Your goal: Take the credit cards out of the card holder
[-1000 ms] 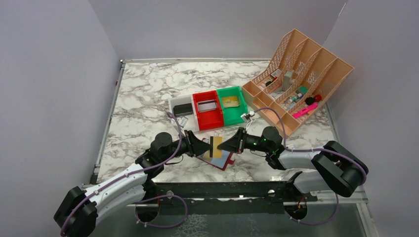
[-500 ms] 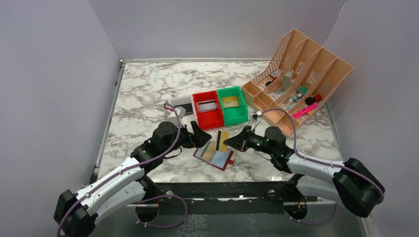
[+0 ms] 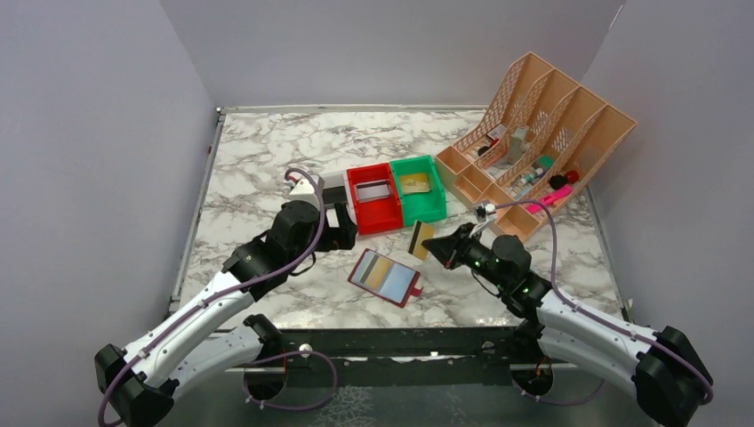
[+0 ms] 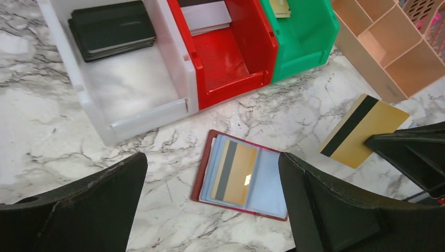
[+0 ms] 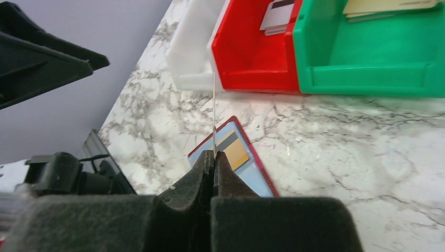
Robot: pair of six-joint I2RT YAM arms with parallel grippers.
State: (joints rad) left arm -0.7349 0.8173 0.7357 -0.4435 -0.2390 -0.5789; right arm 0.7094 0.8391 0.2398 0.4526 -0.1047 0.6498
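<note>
Near the card holder [image 3: 385,277], right jaws pinching gold card [image 3: 420,240], left jaws wide, empty.

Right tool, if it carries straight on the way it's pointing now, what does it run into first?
Probably the red bin, at its front corner beside the white bin; the gold card pinched in the right tool would touch first. Height is hard to judge, so it may pass over.

Robot lab test cell, this one: bare grey walls [image 3: 89,133] box in a marble-print table [image 3: 267,151], two cabled arms [image 3: 204,307] bolted to a black rail [image 3: 400,342] at its near edge, sorting bins [image 3: 373,209] mid-table, organiser [image 3: 569,124] far right.
</note>
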